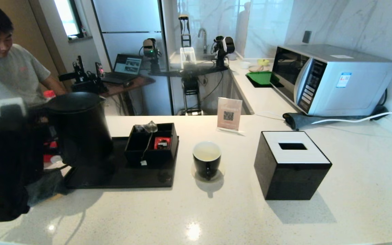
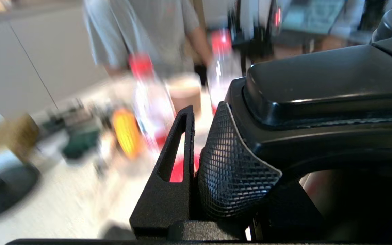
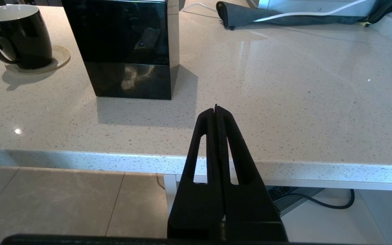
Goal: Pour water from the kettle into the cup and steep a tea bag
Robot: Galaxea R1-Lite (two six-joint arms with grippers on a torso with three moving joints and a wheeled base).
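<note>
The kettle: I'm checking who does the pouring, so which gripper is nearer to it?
Left. The left gripper is at the kettle, jaws around its handle. The right gripper hangs off the counter's front edge, jaws together, on the near side of the tissue box.

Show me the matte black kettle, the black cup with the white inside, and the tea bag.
Matte black kettle (image 1: pixel 80 132): head view, on its body.
Black cup with white inside (image 1: pixel 207 163): head view, on its outer wall.
Tea bag (image 1: pixel 147 127): head view, on the translucent pouch.
</note>
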